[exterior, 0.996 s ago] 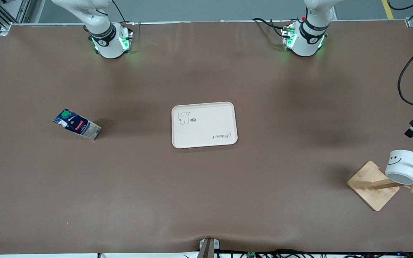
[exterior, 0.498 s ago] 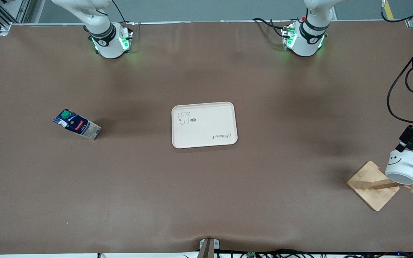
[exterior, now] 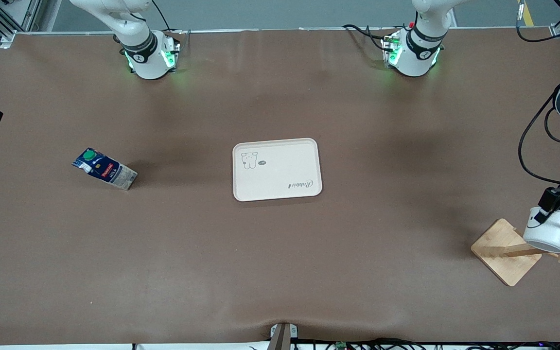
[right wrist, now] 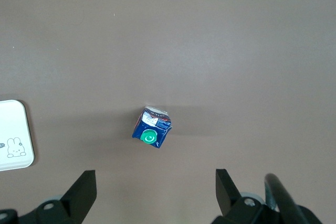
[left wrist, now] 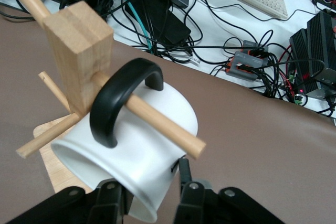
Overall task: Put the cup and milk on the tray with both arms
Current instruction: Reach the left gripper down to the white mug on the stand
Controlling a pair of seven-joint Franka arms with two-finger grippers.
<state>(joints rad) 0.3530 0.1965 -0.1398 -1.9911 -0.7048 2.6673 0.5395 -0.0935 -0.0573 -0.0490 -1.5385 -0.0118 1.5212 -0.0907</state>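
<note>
The white cup [exterior: 552, 234] hangs by its black handle [left wrist: 113, 98] on a peg of the wooden rack [exterior: 498, 249] at the left arm's end of the table. My left gripper [exterior: 547, 210] has come down on it. In the left wrist view the left gripper [left wrist: 147, 176] is closing on the cup [left wrist: 131, 156] at its rim, one finger on the outer wall, the other at the mouth. The milk [exterior: 105, 168] lies tilted toward the right arm's end. My right gripper [right wrist: 155, 182] hangs open high over the milk [right wrist: 152, 127]. The cream tray [exterior: 280, 163] sits mid-table.
The rack's post [left wrist: 79, 45] and pegs stick out around the cup. Cables and electronics [left wrist: 252, 61] lie past the table edge by the rack. The arm bases [exterior: 151, 56] [exterior: 411, 53] stand along the table's edge farthest from the front camera. A tray corner [right wrist: 13, 129] shows in the right wrist view.
My left gripper came down from the table's edge onto the cup and its jaws narrowed around the rim. The cup shifted slightly on its peg. Milk and tray stayed put.
</note>
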